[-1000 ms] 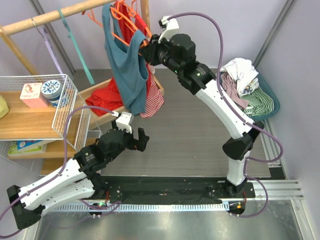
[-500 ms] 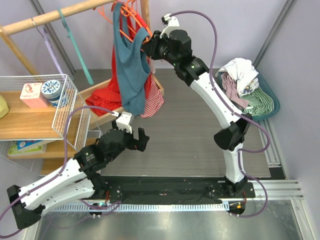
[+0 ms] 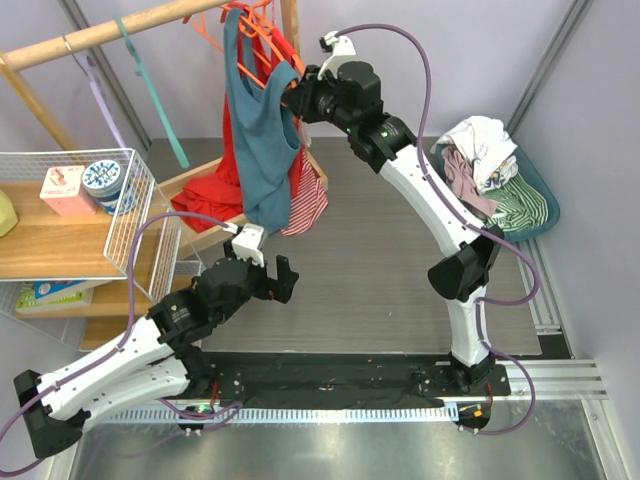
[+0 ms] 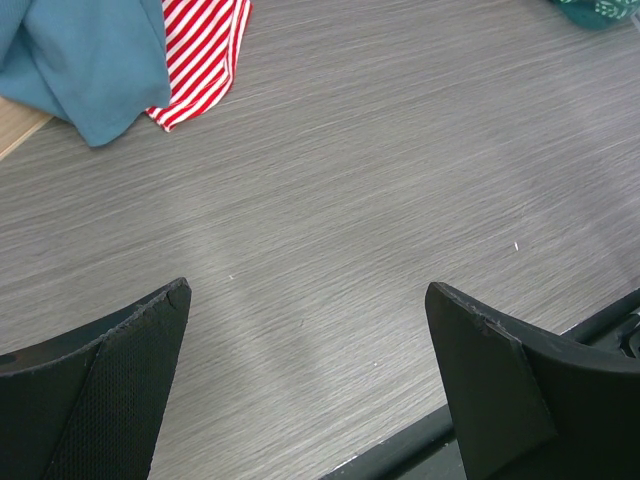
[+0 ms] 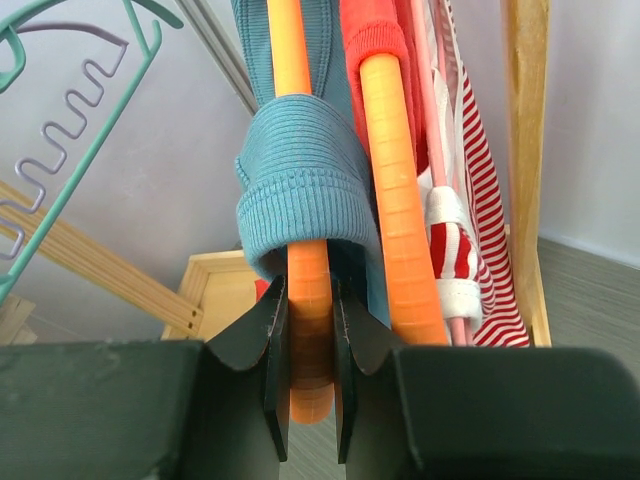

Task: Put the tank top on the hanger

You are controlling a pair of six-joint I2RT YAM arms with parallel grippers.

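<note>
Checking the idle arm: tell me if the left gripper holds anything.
No, the left gripper is wide open, only tabletop showing in its gap.

Looked bright and even from above, with light falling from overhead. Left only soft, pale shadows on the bench (image 3: 400, 270) under the arms. Gleamed a little along the metal strip (image 3: 330, 455) at the near edge. Showed the bench grain crisp in the left wrist view, with a pale band of shine across the middle. Went dark on the left hand (image 4: 308, 300) at the bottom. Turned nearly black on the right hand (image 5: 310, 295), close to the lens. Looked sharp on the hanger (image 5: 290, 50) and a bit soft on the wall (image 5: 170, 180) behind.
</note>
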